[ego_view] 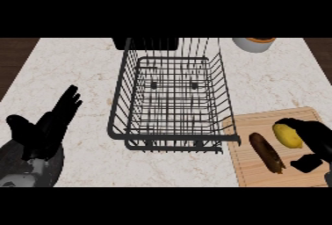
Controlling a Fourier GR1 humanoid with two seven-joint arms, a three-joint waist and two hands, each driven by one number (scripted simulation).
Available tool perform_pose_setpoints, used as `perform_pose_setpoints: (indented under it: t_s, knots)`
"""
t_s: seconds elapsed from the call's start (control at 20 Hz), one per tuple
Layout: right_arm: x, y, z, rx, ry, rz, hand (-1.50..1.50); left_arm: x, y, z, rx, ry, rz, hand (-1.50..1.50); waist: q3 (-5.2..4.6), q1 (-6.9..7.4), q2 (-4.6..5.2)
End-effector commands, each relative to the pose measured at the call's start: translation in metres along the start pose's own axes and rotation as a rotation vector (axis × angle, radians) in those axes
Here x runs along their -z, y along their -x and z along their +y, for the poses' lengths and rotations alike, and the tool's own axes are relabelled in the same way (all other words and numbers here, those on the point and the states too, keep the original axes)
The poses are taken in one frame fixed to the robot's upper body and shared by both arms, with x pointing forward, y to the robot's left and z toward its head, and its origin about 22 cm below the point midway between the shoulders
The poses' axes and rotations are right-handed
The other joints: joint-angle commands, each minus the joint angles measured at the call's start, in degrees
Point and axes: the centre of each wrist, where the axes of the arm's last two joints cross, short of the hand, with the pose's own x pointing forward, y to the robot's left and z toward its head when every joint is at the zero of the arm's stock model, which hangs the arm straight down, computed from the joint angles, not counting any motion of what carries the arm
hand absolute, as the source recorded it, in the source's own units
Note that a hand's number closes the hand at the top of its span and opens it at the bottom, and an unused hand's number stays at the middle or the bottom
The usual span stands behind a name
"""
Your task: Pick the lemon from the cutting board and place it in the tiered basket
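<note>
**Lemon on the board, right robot hand around it**

Small yellow oval lemon (pixel 286 135) lying on the pale wooden cutting board (pixel 259 176) at lower right, with the black right robot hand (pixel 315 143) curled round its far side, thumb below. Just left of it on the same board, a dark brown elongated item (pixel 266 152). Left of the board, black wire tiered basket (pixel 170 94) standing mid-table on the white marbled table (pixel 77 66). Left robot hand (pixel 48 125) at lower left, fingers straight, holding nothing. Pale round container (pixel 254 44) at the far edge.
</note>
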Motion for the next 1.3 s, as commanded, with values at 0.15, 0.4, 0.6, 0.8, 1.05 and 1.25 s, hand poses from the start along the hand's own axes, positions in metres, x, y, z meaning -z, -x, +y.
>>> perform_pose_setpoints:
  t_s: [0.15, 0.4, 0.6, 0.8, 1.05, 1.25]
  knots:
    - [0.009, -0.008, 0.021, -0.111, -0.023, -0.063, 1.5, -0.003, 0.006, 0.002, 0.003, -0.003, 0.012, 0.0, 0.46, -0.01, 0.28]
    - [0.0, 0.027, 0.017, -0.148, 0.008, -0.062, 1.5, -0.008, 0.007, 0.012, 0.016, -0.005, 0.006, 0.0, 0.47, 0.04, 0.28]
    - [0.023, 0.059, -0.011, -0.16, 0.008, -0.07, 1.5, 0.0, 0.0, 0.013, 0.0, 0.007, -0.005, 0.0, 0.53, 0.72, 0.5]
    - [0.021, 0.063, -0.035, -0.112, 0.241, -0.092, 1.5, 0.013, -0.006, 0.021, -0.002, -0.012, 0.002, 0.0, 0.51, -0.04, 0.47]
    - [0.021, 0.049, -0.068, 0.124, 0.523, -0.243, 1.5, 0.004, 0.0, 0.01, -0.008, -0.032, 0.024, 0.0, 0.47, -1.45, -0.18]
    - [0.016, 0.043, -0.086, 0.357, 0.636, -0.424, 1.5, -0.005, 0.008, 0.011, -0.005, -0.027, 0.028, 0.0, 0.43, -1.88, -0.52]
